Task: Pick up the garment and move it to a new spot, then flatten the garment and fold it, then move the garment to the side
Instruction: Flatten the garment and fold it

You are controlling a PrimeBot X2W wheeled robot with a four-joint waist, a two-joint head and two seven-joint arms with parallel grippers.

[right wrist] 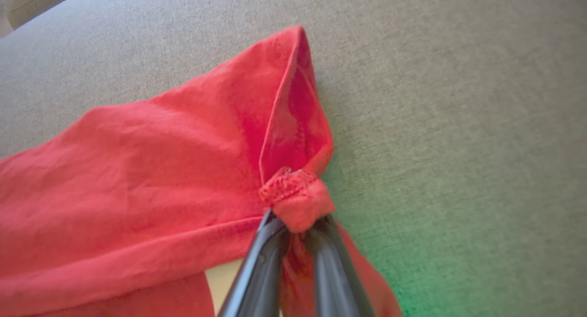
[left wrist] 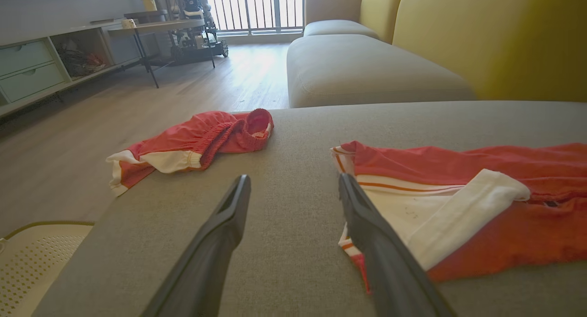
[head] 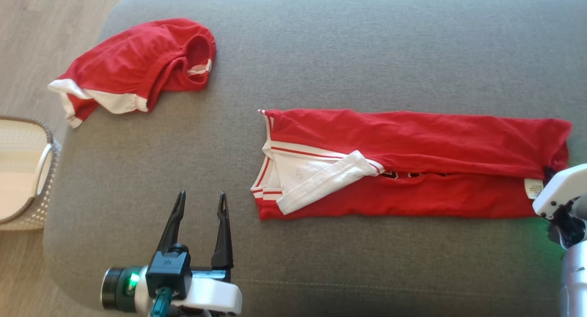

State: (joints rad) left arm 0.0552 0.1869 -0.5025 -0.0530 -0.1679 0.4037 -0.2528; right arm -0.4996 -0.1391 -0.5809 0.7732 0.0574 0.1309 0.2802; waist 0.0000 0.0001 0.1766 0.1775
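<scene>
Garment (head: 412, 138) lettering (head: 408, 174) mostly under fold

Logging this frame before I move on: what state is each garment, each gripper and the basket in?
Red shirt: folded lengthwise, lying flat on the cushion.
Red shorts: crumpled, one leg overhanging the cushion's edge.
Left gripper: open, holding nothing.
Right gripper: shut on the shirt's hem corner.
White basket: upright on the floor.

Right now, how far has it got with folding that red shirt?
Done: the red shirt lies flattened on the cushion, folded lengthwise into a strip. In hand: the right jaws are shut on its hem corner; the left jaws stand open near the white sleeve. Left: likely folding it shorter, then moving it aside.
</scene>
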